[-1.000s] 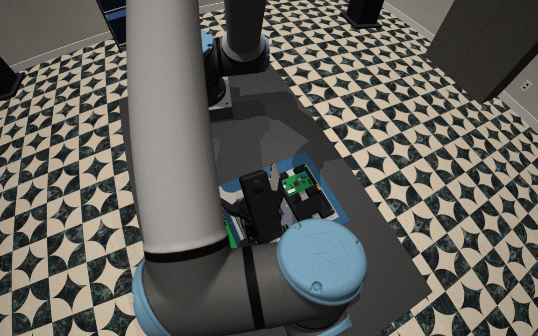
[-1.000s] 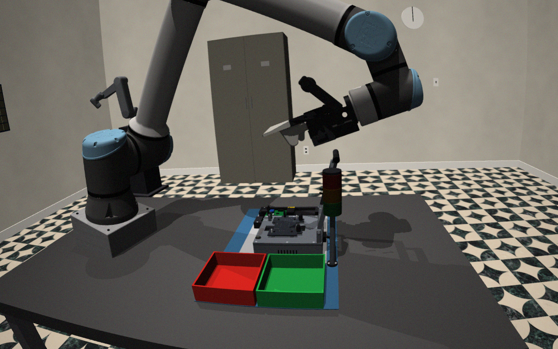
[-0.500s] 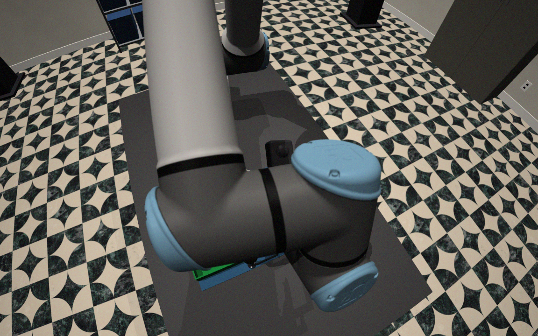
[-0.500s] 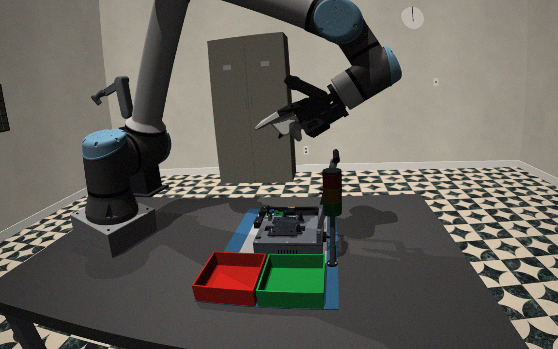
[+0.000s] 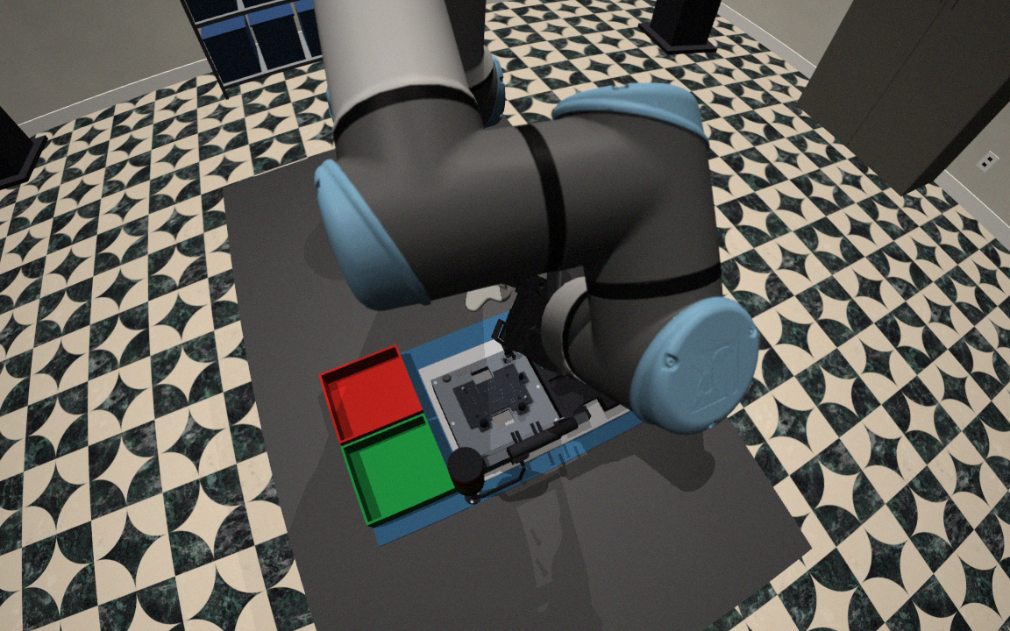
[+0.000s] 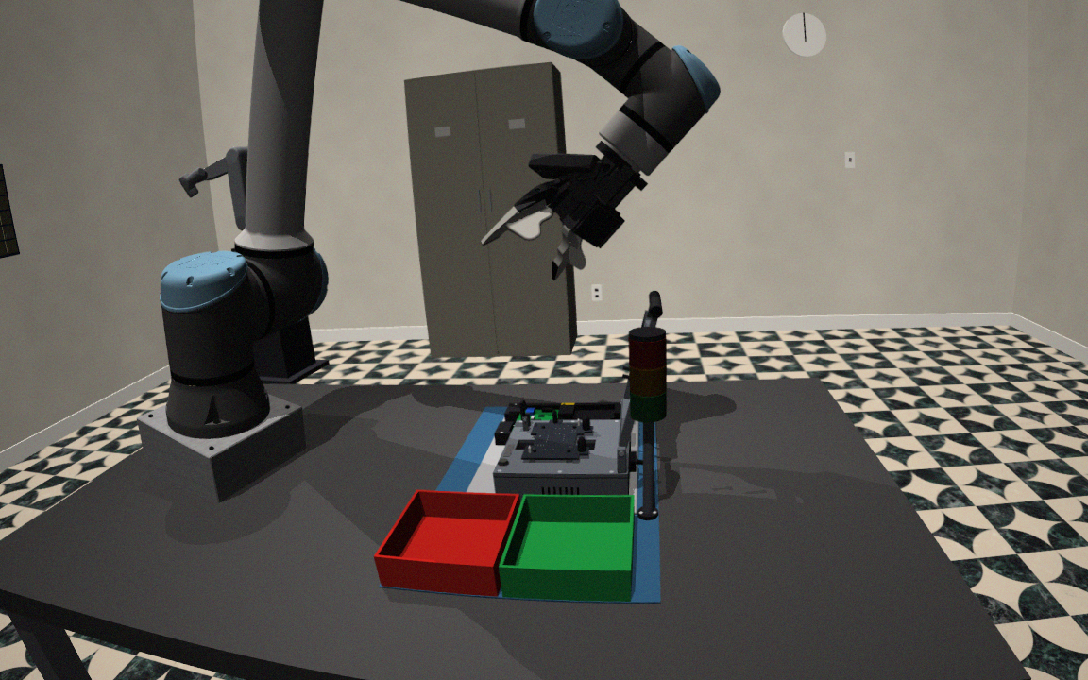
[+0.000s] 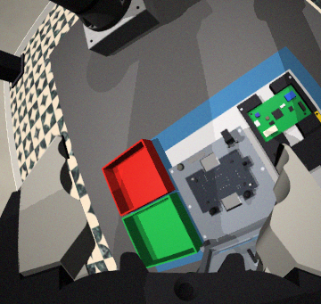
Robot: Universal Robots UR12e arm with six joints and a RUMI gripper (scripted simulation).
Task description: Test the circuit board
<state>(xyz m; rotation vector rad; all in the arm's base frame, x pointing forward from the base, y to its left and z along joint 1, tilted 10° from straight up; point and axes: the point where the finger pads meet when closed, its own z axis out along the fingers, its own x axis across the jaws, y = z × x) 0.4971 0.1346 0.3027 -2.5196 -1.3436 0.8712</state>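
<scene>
My gripper (image 6: 519, 259) (image 7: 173, 140) is open and empty, high above the bench and tilted. The green circuit board (image 6: 541, 416) (image 7: 292, 119) lies component side up in the black tray (image 6: 599, 412) (image 7: 250, 102); the arm hides it in the top view. Its white connector (image 7: 270, 131) faces the tester side. The grey tester (image 5: 453, 415) (image 6: 514, 463) (image 7: 193, 223) holds no green board. Its lid (image 6: 624, 422) (image 5: 544, 439) stands open, handle (image 6: 654, 304) up. The signal light (image 5: 465, 469) (image 6: 648, 376) looks unlit. The red bin (image 5: 371, 396) (image 6: 438, 574) (image 7: 143, 179) and green bin (image 5: 402, 471) (image 6: 567, 583) (image 7: 165, 233) are empty.
The signal light's pole (image 6: 648, 473) stands beside the tester and the green bin. The raised lid and handle rise along the tester's side. A black hook (image 5: 499, 333) (image 7: 228, 136) sticks up at the opposite edge. The robot base (image 6: 218, 456) (image 7: 122, 32) is mounted on the table.
</scene>
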